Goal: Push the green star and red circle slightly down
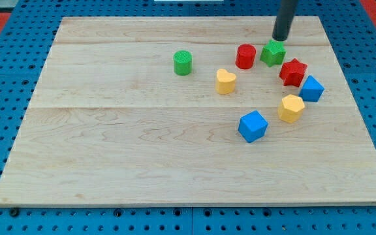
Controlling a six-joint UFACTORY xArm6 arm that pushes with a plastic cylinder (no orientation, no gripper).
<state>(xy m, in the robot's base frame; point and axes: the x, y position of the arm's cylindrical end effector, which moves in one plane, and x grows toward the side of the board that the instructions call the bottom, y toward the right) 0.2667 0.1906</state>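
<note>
The green star (273, 53) lies near the view's top right, with the red circle (245, 57) just to its left, almost touching it. My tip (280, 38) comes down from the view's top and stands just above the green star's upper right edge, very close to it or touching it. The rod hides a little of the board behind it.
A red star (293, 72) sits just below right of the green star, with a blue block (312, 89) beside it. A yellow hexagon (292, 108), blue cube (252, 126), yellow heart (225, 81) and green circle (183, 62) lie on the wooden board (109, 150).
</note>
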